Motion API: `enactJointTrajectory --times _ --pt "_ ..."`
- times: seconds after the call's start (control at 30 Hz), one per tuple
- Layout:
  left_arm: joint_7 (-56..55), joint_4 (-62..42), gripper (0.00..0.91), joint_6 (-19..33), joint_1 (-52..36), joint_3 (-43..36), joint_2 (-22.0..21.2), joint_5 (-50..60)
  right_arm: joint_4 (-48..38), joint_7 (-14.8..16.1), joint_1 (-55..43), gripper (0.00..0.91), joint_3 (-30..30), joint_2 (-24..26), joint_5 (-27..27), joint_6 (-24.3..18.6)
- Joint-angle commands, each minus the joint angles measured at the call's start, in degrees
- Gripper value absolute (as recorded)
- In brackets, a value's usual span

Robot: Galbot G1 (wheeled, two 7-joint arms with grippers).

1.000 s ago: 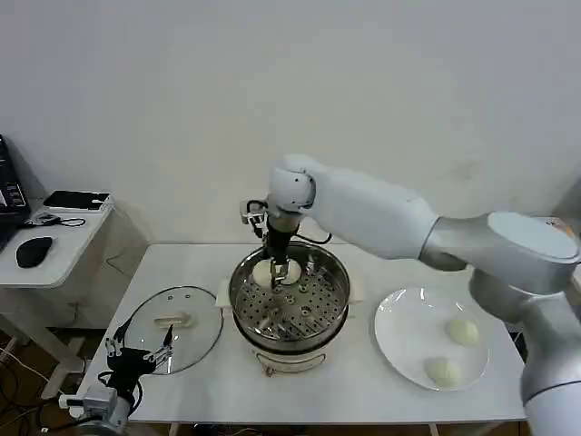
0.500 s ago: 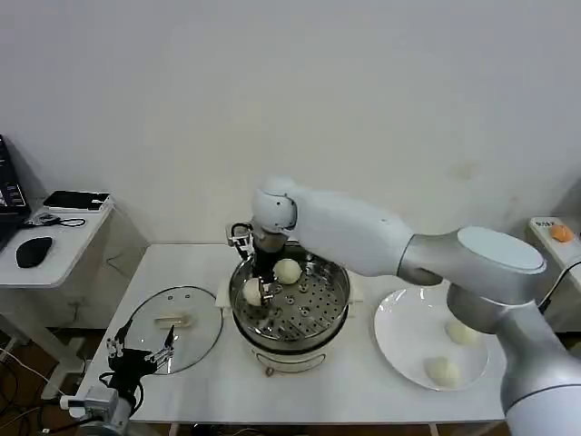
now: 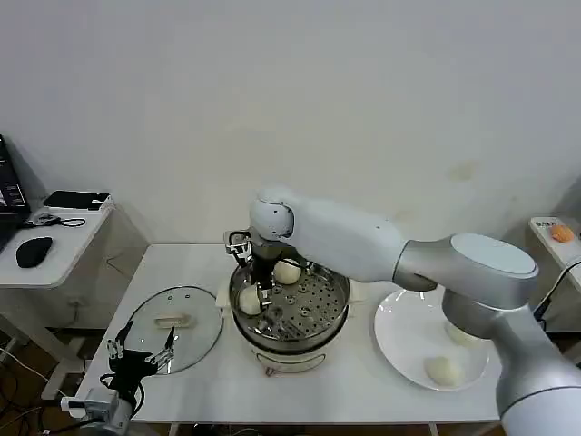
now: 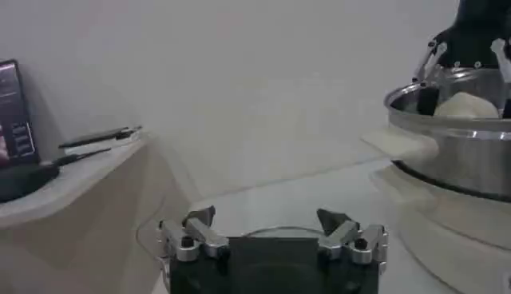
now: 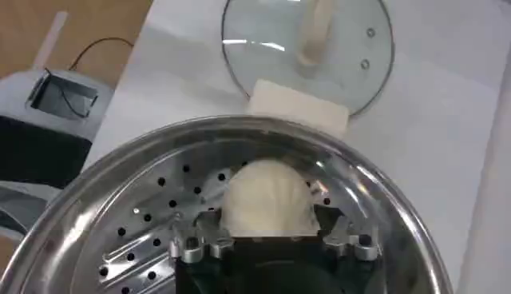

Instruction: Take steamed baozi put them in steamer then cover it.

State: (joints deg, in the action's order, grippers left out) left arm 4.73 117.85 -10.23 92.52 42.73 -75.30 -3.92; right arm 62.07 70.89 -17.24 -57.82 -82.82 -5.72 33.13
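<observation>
In the steamer: your right gripper (image 3: pixel 257 292) is down over the left side of the perforated tray, fingers set either side of a baozi (image 5: pixel 267 200) that looks seated on the tray.
Grip state: the right wrist view shows the fingertips bracketing that bun, and I judge them open and the bun let go.
What changed: a second ago this bun hung near the tray's back rim by the first bun; half a second ago it was swinging left; now it is lower and further left, clear of its neighbour.
What that means: you have moved from carrying to placing, so lifting the fingers clear is the likely next step.
First bun: the other baozi (image 3: pixel 288 272) sits at the back of the tray, near the placed one but apart from it.
Steamer: the steamer (image 3: pixel 318 318) stands mid-table on its cream base, unmoved.
Remaining buns: two baozi wait on the white plate (image 3: pixel 399 336) to your right, one at the near edge (image 3: pixel 442 370), the other (image 3: pixel 463 334) partly behind your forearm.
Cover: the cover (image 3: pixel 174 327) lies flat on the table left of the steamer, handle up.
Left arm: your left gripper (image 4: pixel 271 240) hovers low by the cover's near edge, fingers spread and empty.
Progress: about half done; two buns and the cover remain.
</observation>
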Motion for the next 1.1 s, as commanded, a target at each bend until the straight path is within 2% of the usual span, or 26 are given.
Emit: enactJointTrajectory --times 0.03,0.27,0.47,0.57,0.6,0.67,1.1 --pt "0.02 -0.07 0.907 0.04 0.05 0.06 0.02 0.00 0.18 -0.69 0.12 0.907 0.10 0.00 0.17 0.01" --pt "0.11 0.13 0.907 0.01 0.23 0.17 0.03 -0.02 5.78 0.13 -2.45 0.907 1.90 5.74 -1.45 0.12" --pt "0.30 0.10 0.907 -0.08 -0.09 -0.13 -0.04 -0.02 13.55 1.74 -5.42 0.907 4.30 14.71 -2.27 -0.36" --pt "0.38 0.27 0.907 -0.13 -0.15 -0.24 -0.01 0.10 17.45 2.44 -7.40 0.907 5.18 21.17 -2.85 -0.81" --pt "0.38 0.31 0.907 -0.13 -0.14 -0.22 -0.01 0.09 17.62 2.57 -7.65 0.907 5.24 21.50 -2.86 -0.83" --pt "0.44 0.55 0.907 -0.13 -0.01 -0.06 0.18 0.02 20.20 3.04 -8.94 0.907 5.47 26.57 -3.76 -0.72" --pt "0.34 0.89 0.907 -0.11 0.32 -1.37 0.36 0.36 29.96 4.53 -12.77 0.907 2.33 46.09 -4.79 -1.65"
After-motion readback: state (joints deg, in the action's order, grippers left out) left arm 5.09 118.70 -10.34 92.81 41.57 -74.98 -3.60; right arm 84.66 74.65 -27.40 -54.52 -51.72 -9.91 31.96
